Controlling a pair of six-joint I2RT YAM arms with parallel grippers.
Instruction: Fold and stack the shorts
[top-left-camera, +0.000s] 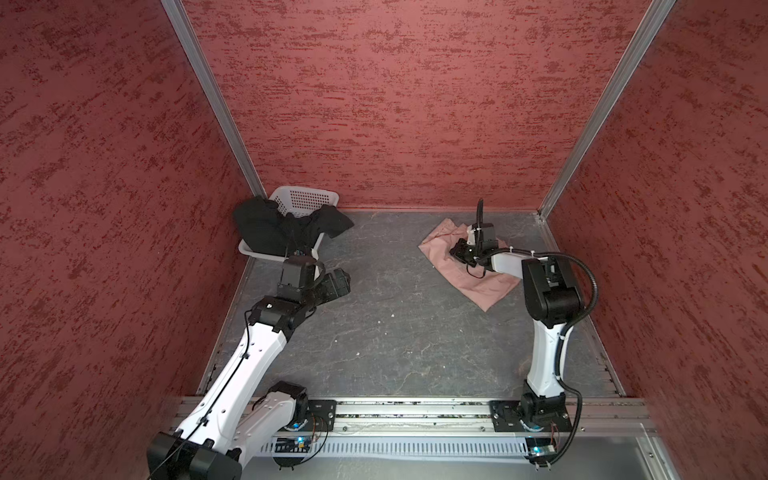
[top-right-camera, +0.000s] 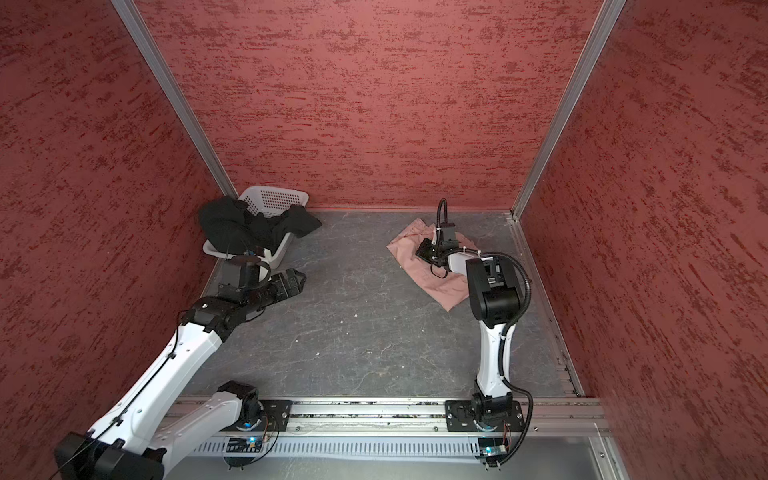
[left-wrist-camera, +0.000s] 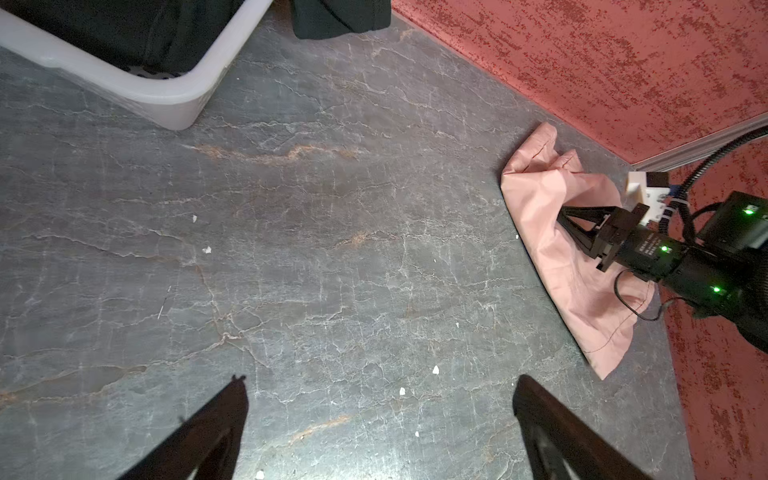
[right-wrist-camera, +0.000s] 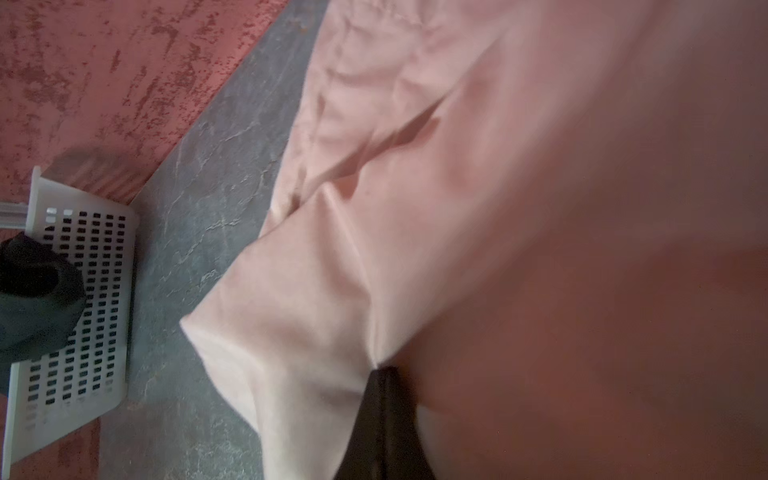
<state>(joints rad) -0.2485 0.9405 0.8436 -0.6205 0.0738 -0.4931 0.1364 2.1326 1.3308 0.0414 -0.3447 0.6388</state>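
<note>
black shorts (top-left-camera: 270, 228) lay crumpled in and over basket (top-left-camera: 309, 198), just beyond left gripper (left-wrist-camera: 380, 386), jaws wide open, empty | table (top-left-camera: 395, 332) bare between them | right gripper (right-wrist-camera: 384, 376) jaws closed, pinching pink shorts (top-left-camera: 490, 291) fold at tips | progress: early, neither pair folded, no stack | hidden: pinch depth, waistbands, logo; right wrist view blurred

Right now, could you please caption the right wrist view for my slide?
Right hand shut on a fold of the pink shorts, basket beyond.
</note>
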